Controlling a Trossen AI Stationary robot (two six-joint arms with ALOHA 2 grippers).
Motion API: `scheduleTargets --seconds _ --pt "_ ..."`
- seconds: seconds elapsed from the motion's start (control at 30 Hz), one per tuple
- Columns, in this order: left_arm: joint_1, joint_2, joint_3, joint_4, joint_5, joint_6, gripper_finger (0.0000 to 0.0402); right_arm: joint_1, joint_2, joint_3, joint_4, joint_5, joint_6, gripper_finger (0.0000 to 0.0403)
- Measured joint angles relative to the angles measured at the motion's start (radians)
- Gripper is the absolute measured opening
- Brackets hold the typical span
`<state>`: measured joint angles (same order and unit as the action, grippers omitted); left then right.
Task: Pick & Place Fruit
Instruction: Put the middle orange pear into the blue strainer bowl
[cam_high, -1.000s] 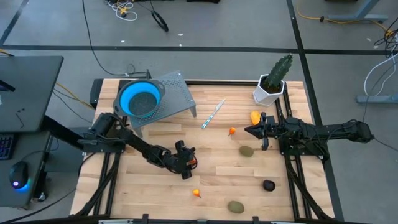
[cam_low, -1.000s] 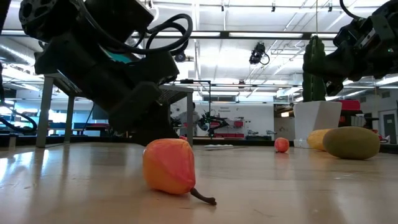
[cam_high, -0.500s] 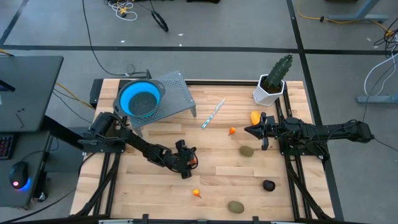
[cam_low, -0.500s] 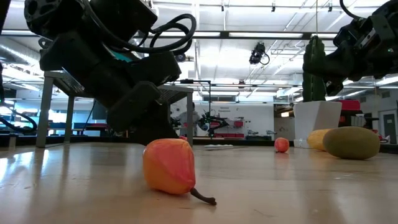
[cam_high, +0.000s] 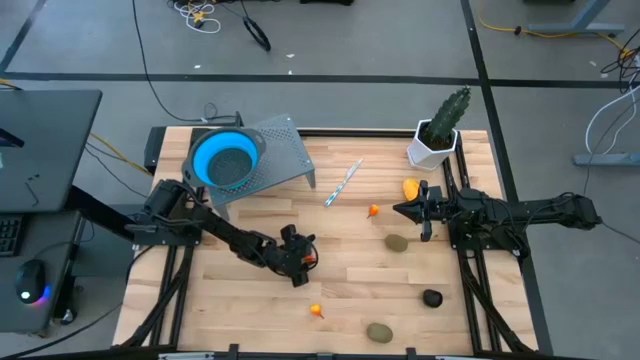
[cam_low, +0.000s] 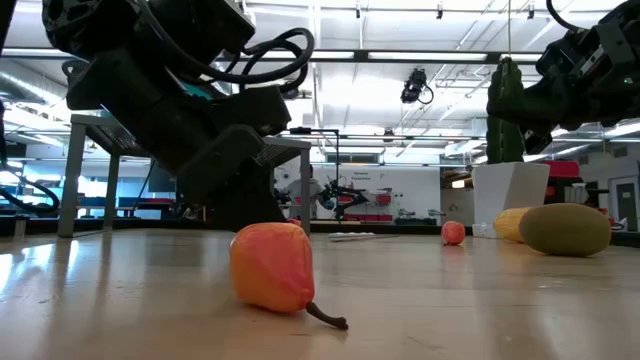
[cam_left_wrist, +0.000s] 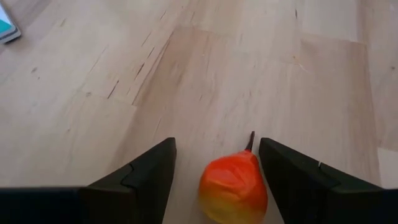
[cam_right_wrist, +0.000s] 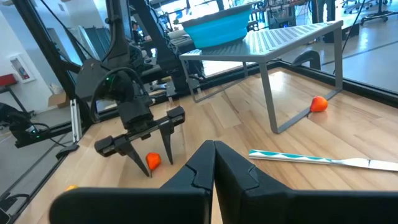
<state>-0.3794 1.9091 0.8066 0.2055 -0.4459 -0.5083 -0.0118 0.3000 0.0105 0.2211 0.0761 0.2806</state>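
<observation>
- Bowl (cam_high: 229, 160), blue, sits on a grey perforated stand (cam_high: 285, 150) at the far left of the table (cam_high: 350, 275); judged from the task, this is where the fruit goes, and no fruit shows in it.
- Left gripper (cam_high: 305, 259) hangs low near the middle of the table, jaws part open around a small orange fruit (cam_left_wrist: 233, 188); in the left wrist view the fruit lies between the two fingers (cam_left_wrist: 142, 178) without clear contact.
- Step in hand, as a judgement: the grasp of this orange piece, fingers in place but not yet closed on it.
- Next move calls for closing gently on the rounded, slippery-looking piece, lifting clear of the wood, then carrying it far and left to the bowl.
- Second orange fruit (cam_high: 316, 311) lies nearer the front edge, an olive oval (cam_high: 378, 332) to its right.
- Striped stick (cam_high: 342, 184) lies past the middle, with another small orange piece (cam_high: 373, 210) to its right.
- Olive oval (cam_high: 397, 243), yellow-orange oval (cam_high: 410, 187) and dark round fruit (cam_high: 431, 298) lie on the right half.
- Right gripper (cam_high: 408, 211) waits at the right with fingers closed on nothing, near the potted cactus (cam_high: 440, 128).
</observation>
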Motion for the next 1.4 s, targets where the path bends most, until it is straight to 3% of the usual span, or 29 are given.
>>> scheduleTargets --seconds 0.5,1.07,1.27,1.4 --pt "0.0 -0.019 -0.003 -0.023 0.01 -0.03 0.0236 0.0 0.0 0.0 0.0 0.0 0.0 0.0013" --pt "-0.001 -0.019 -0.005 -0.03 -0.008 -0.039 0.0131 0.0 0.0 0.0 0.0 0.0 0.0 0.0013" --pt "0.0 -0.044 -0.006 -0.032 0.008 -0.05 0.0136 0.0 0.0 0.0 0.0 0.0 0.0 0.0013" --pt "-0.002 -0.126 -0.012 -0.09 0.036 -0.034 0.014 0.0 0.0 0.0 0.0 0.0 0.0 0.0013"
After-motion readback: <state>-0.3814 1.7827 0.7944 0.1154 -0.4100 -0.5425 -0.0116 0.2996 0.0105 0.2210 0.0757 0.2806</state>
